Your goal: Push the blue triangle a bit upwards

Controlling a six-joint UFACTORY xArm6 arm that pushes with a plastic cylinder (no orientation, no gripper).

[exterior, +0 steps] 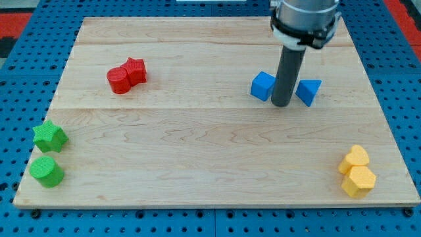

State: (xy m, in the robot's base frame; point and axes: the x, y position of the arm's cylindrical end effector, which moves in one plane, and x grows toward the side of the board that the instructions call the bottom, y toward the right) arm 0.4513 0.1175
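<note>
The blue triangle lies on the wooden board at the view's upper right. A blue cube lies a little to its left. My rod comes down from the view's top between the two, and my tip rests on the board just left of the triangle and right of the cube, level with their lower edges. I cannot tell whether the tip touches either block.
Two red blocks sit together at the upper left. A green star and a green round block lie at the lower left edge. Two yellow blocks sit at the lower right corner.
</note>
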